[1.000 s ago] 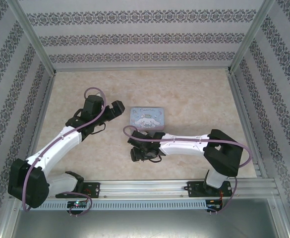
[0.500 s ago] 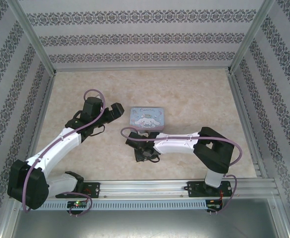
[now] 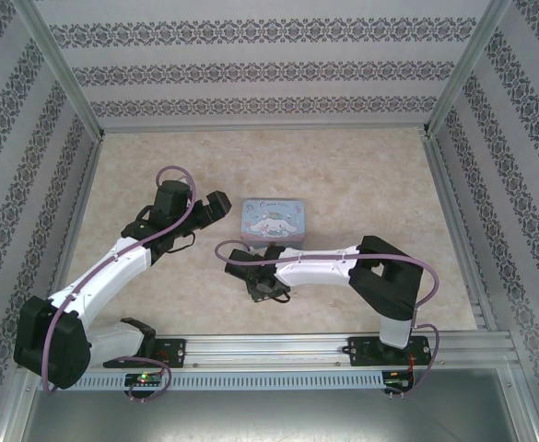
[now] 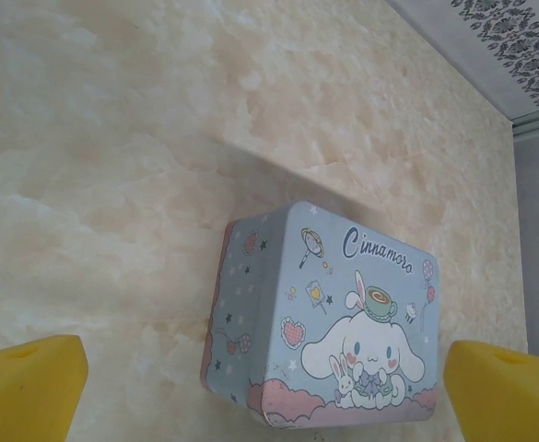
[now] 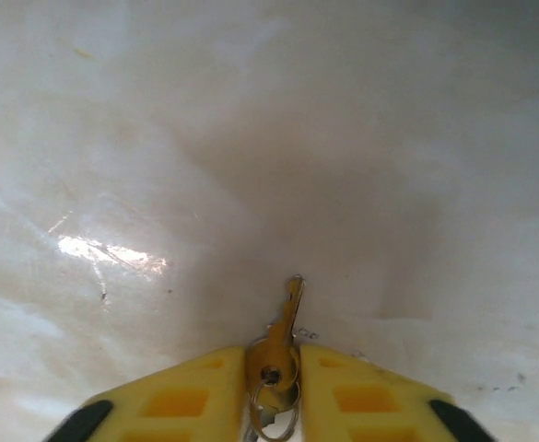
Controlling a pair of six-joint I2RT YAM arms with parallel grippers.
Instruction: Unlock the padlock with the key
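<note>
Item: right gripper (image 5: 271, 354), yellow padded fingers pinched on the bow of a small brass key (image 5: 286, 322), its steel split ring (image 5: 274, 414) hanging below and the blade jutting forward, low over the pale marbled table (image 5: 251, 138). Hazards, judged: the hold covers the bow alone, so the key may pivot or slip if the blade tip catches the table or meets the padlock's keyhole off-axis; the loose ring may snag. Where the padlock lies cannot be told, and a blind approach would risk missing it. Beyond, left gripper (image 4: 267, 387), jaws spread wide and holding nothing, poised above a pale blue rectangular tin with a cartoon lid (image 4: 343, 313), apart from it. View notes: the right wrist camera gives the key, ring and grip, which the overhead camera leaves too small to read; the overhead camera gives the right gripper (image 3: 267, 285) just near-side of the tin (image 3: 274, 219) and the left gripper (image 3: 216, 204) beside its left end
</note>
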